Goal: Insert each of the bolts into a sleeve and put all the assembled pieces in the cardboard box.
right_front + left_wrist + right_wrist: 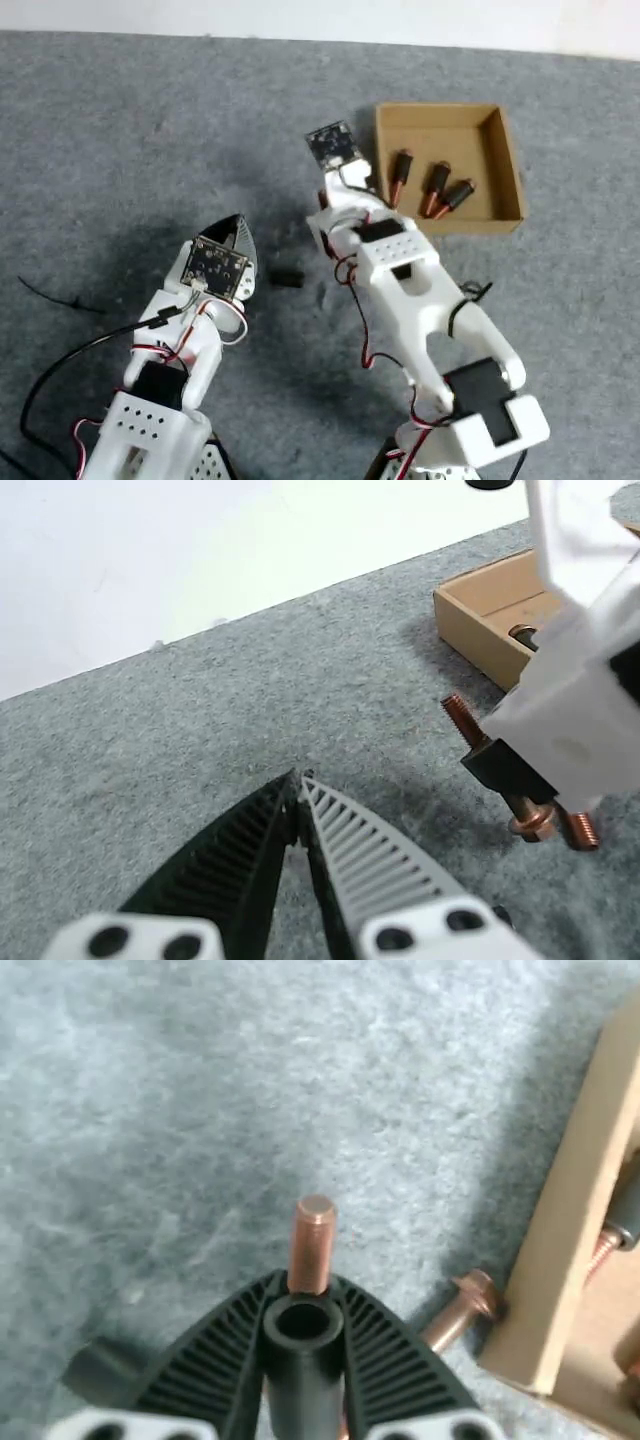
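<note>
The right gripper (303, 1285) is clamped on a black sleeve (300, 1335), which sits upright between the jaws with its open bore facing the wrist camera. A copper bolt (312, 1228) projects from the far end of the sleeve, past the fingertips, above the grey mat (120, 150).

Just beyond the jaws, a second bolt (462, 1310) lies on the mat, its head close against the outer wall of the cardboard box (560, 1240). In the high view, three assembled pieces (436, 186) lie side by side inside the box, well apart from its far walls.

The left gripper (298, 780) has its jaws closed tip to tip with nothing between them, over bare mat. A loose sleeve (287, 278) lies on the mat between the two arms, near the left gripper and apart from it.
</note>
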Controlling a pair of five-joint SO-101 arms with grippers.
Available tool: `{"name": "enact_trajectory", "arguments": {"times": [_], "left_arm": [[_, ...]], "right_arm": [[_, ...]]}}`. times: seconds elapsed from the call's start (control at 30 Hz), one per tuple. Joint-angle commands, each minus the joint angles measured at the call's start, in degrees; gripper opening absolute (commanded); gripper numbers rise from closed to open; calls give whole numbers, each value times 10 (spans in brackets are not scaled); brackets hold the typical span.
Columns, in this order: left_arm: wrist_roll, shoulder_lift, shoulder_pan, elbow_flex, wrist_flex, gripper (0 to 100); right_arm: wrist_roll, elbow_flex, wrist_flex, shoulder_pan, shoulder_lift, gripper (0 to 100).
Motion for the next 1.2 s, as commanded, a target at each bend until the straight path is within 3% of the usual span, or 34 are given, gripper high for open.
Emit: {"name": "enact_trajectory", "arguments": {"times": [0.0, 0.37, 0.53, 0.87, 1.03, 1.17], "left_arm": [[-5, -3, -6, -14, -11, 8], [-5, -3, -6, -13, -11, 8], [-5, -3, -5, -13, -11, 8], [-5, -3, -5, -13, -11, 8], [-5, -3, -5, -13, -11, 8], [-5, -3, -5, -13, -11, 8]], "right_arm": [[8, 7, 2, -7, -62, 11], [57, 112, 50, -73, -135, 11], [57, 116, 97, -68, -135, 11], [59, 163, 95, -47, -134, 19], [59, 164, 95, -46, -134, 92], [59, 163, 95, -30, -134, 94]]}}
